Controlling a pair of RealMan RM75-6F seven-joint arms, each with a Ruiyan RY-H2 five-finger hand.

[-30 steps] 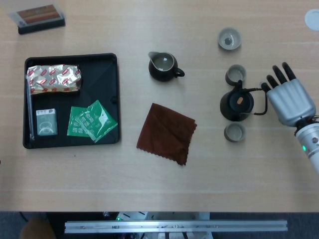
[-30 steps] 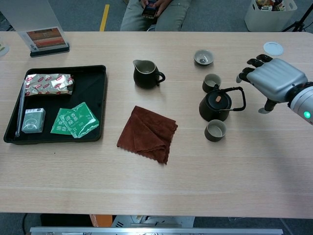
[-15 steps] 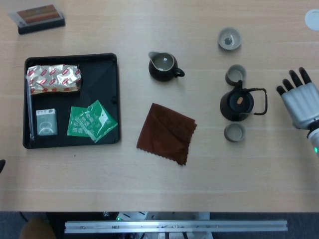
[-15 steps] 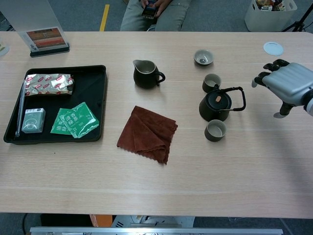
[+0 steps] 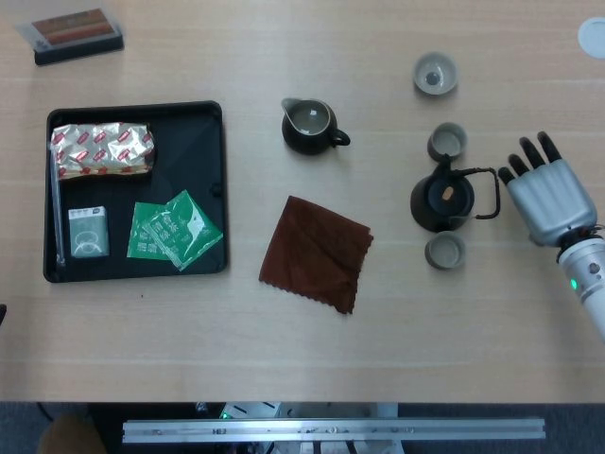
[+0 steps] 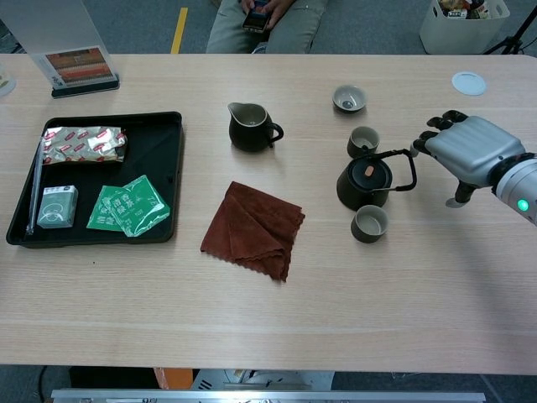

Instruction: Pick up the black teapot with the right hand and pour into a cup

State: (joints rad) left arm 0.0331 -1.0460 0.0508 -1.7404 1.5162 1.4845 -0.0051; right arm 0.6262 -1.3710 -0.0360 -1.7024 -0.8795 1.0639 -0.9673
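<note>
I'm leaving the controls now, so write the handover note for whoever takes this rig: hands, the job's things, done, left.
Right hand: fingers spread, holding nothing, beside the handle of the black teapot on its right; whether the fingertips touch the handle cannot be told.
Left hand: not in view.
The teapot stands upright on the table, lid on, between two cups: near cup just in front, middle cup just behind. A far cup stands further back.
Done: only the approach to the handle.
Left: grip the handle, lift the teapot, pour into a cup.
</note>
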